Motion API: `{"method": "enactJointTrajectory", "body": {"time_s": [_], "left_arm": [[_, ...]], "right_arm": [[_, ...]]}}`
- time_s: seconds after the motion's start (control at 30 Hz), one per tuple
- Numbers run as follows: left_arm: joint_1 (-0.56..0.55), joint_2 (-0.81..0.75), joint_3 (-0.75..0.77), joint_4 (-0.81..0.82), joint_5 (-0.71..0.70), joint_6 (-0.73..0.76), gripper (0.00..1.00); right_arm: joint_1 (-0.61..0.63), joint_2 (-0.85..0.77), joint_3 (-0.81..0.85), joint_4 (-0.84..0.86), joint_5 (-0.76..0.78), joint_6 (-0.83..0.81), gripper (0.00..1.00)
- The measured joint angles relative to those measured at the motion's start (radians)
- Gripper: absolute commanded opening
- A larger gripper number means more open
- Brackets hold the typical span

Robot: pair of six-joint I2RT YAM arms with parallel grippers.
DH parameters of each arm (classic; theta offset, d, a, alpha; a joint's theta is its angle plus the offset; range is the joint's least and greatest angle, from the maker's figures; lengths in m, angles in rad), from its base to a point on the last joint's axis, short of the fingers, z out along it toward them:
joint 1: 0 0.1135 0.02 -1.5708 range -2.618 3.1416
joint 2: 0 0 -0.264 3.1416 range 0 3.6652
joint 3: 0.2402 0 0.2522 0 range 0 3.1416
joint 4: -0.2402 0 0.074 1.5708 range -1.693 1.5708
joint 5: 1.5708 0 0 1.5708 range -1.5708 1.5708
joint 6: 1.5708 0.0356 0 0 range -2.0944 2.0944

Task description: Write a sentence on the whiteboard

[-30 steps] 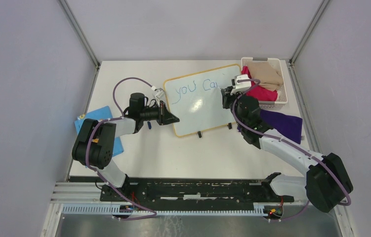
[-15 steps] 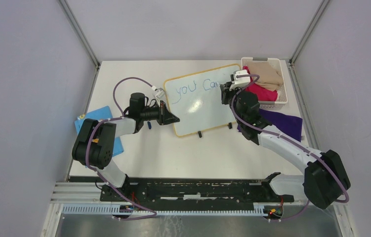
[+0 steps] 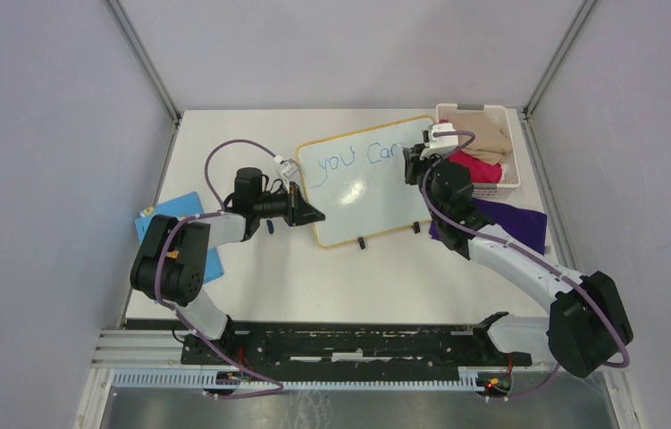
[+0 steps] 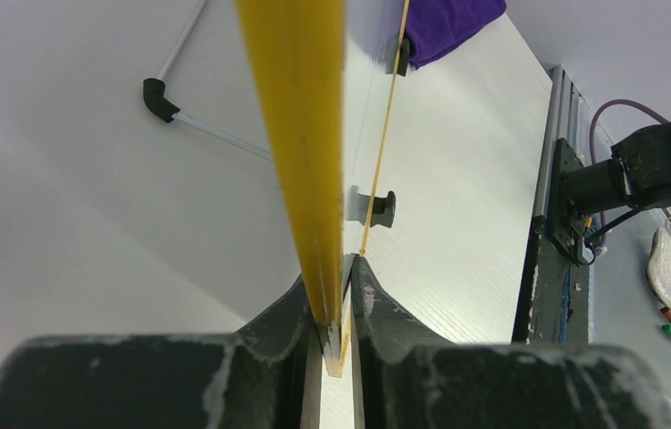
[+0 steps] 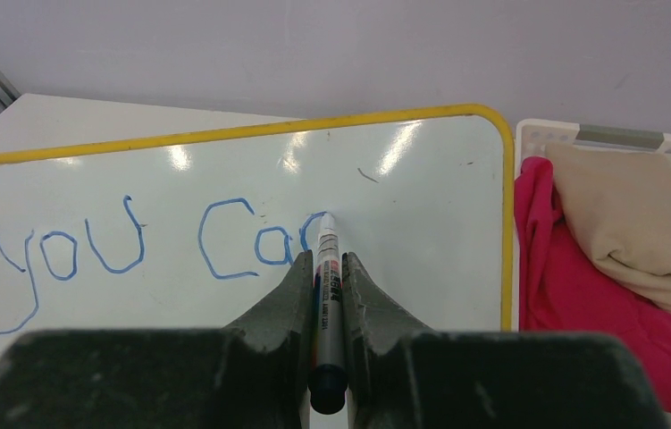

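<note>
The left arm [image 3: 190,246] rises from its base at the near edge, folds sharply at the elbow and reaches out sideways to the right, its forearm low and roughly level. The left hand [image 3: 307,213] is turned on its side, its two fingers closed on the left edge of the whiteboard [image 3: 358,188] — in the wrist view the frame sits pinched between them. The right arm [image 3: 515,268] stretches from its base diagonally forward and to the left, the wrist bent over at the far end. The right hand [image 3: 415,166] points away from the base, fingers clamped on a marker [image 5: 326,295] — the tip sticks out just past them.
</note>
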Motion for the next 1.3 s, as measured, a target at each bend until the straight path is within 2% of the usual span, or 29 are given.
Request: {"method": "enactJointTrajectory", "body": {"time_s": [0.53,0.93,1.1,1.3], "left_arm": [[-0.002,0.000,0.005,-0.010,-0.002,0.001,0.02],[-0.004,0.000,0.006,-0.010,-0.005,0.012,0.02],[-0.004,0.000,0.006,-0.010,-0.006,0.012,0.02],[-0.005,0.000,0.010,-0.015,-0.010,0.013,0.02]], "right_arm": [[-0.008,-0.055,-0.097,0.010,0.004,0.018,0.00],[0.000,-0.154,-0.096,-0.075,-0.010,0.024,0.00],[0.078,-0.237,-0.095,-0.077,-0.009,0.014,0.00],[0.290,-0.274,-0.129,-0.043,0.012,-0.056,0.00]]}}
